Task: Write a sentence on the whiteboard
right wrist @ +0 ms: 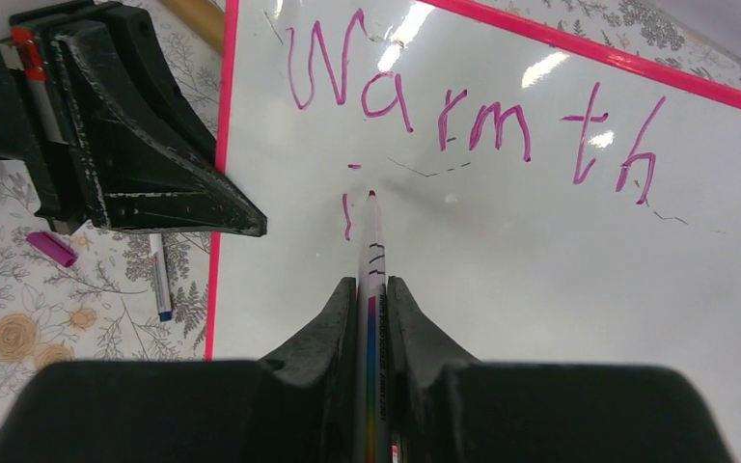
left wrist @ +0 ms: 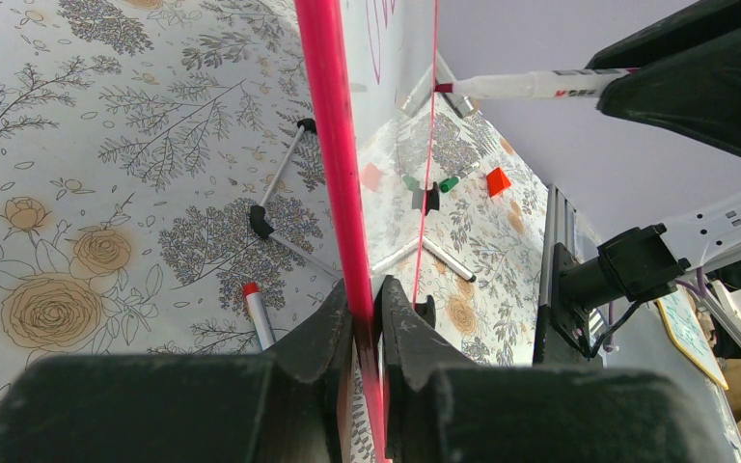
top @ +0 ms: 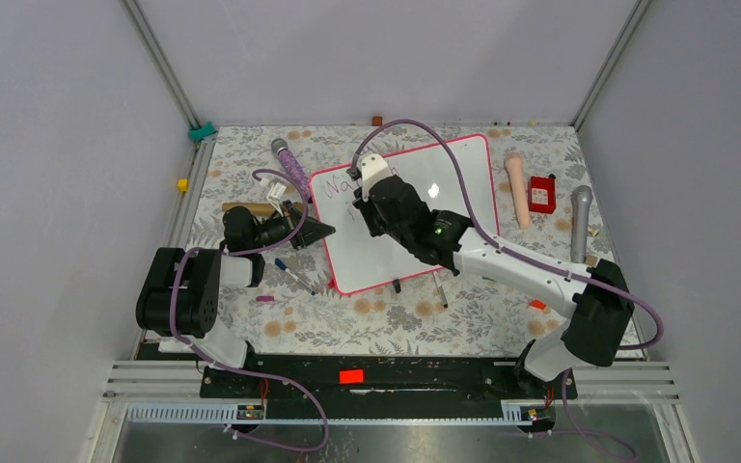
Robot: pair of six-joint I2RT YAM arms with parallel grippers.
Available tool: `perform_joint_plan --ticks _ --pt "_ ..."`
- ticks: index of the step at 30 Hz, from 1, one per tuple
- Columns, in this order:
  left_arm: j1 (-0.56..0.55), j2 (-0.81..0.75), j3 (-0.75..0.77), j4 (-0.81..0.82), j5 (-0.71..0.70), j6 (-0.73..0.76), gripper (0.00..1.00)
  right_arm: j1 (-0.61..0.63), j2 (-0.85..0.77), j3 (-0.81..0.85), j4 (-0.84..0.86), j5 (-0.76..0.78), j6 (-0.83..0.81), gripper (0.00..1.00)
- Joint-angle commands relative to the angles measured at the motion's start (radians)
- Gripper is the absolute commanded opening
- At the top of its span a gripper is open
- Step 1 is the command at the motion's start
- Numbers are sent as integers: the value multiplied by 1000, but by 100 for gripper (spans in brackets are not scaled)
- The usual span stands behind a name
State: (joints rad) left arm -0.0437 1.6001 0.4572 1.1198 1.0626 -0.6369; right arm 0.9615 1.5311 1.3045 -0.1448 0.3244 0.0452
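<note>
The whiteboard (top: 458, 188) lies tilted on the floral table, white with a pink frame. My left gripper (left wrist: 369, 318) is shut on its left frame edge (left wrist: 333, 174); it shows in the top view (top: 323, 230) too. My right gripper (right wrist: 372, 294) is shut on a white marker (right wrist: 371, 251), tip just off or on the board (right wrist: 502, 251) under the first line. The sentence (right wrist: 463, 121) reads "Warmth" in purple-pink, with an "i" (right wrist: 348, 207) begun below it at the left. In the top view the right gripper (top: 371, 198) hovers over the board's left half.
Loose markers lie left of the board (top: 299, 280) and below it (top: 440, 289). A purple cap (right wrist: 50, 248) lies on the cloth. A microphone (top: 579, 222), a red box (top: 541, 194) and a beige cylinder (top: 517, 188) sit at the right. A purple microphone (top: 289, 164) is at the back left.
</note>
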Motion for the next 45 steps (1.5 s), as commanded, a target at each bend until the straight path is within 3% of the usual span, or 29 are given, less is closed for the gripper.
perform_joint_plan --ticks 1,28,45 --pt "13 17 -6 54 -81 111 0 -10 20 39 12 36 -14 0" --pt "13 14 -6 54 -81 109 0 -13 -27 -101 12 -8 36 0" --pt "13 15 -9 55 -83 111 0 -28 45 2 12 14 21 0"
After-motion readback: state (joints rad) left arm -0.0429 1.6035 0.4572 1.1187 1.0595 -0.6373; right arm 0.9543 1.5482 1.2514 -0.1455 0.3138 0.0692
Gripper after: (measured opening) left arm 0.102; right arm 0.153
